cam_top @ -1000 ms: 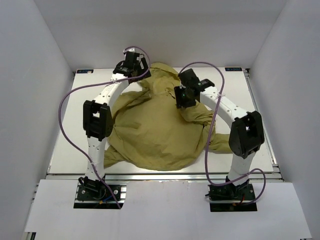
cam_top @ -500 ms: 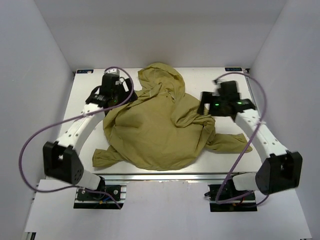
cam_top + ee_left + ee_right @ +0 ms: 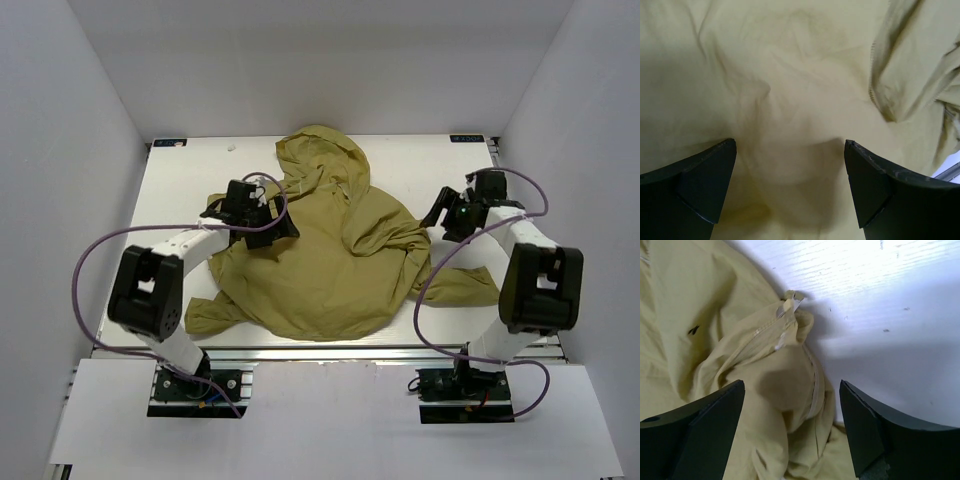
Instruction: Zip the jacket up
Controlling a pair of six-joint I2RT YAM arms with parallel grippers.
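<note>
Both arms have swung down and outward in the last second. 1 second ago they arched high over the upper part of the jacket [image 3: 320,260], and the right gripper [image 3: 792,405] was higher up, over the garment's right side, with its jaws narrower. Now that gripper has pulled back to the jacket's right edge with its jaws wide and nothing held. The left gripper [image 3: 790,165] has dropped onto the left shoulder area, and its jaws are also wide and empty.

The jacket lies crumpled in the middle of the table [image 3: 180,190], its hood [image 3: 320,150] at the far side and 1 sleeve [image 3: 465,285] trailing toward the near right. Its outline has shifted a little, and the cloth now bunches more at the right front.

Under the left jaws there is only a smooth stretch of cloth. A toothed zipper edge [image 3: 871,75] runs ahead of the jaws and off toward the right-hand finger, outside the gap. Between and just ahead of the right jaws sits a bunched fold carrying a strip of zipper tape [image 3: 765,330]. Its end [image 3: 790,297] pokes out at the far tip, and bare table lies beyond it to the right.

This looks like a release and re-approach, not progress on the zip. The 2 front edges are not laid together, no slider is visible, and zipping has probably not begun. The right jaws look best placed to take the zipper fold.
</note>
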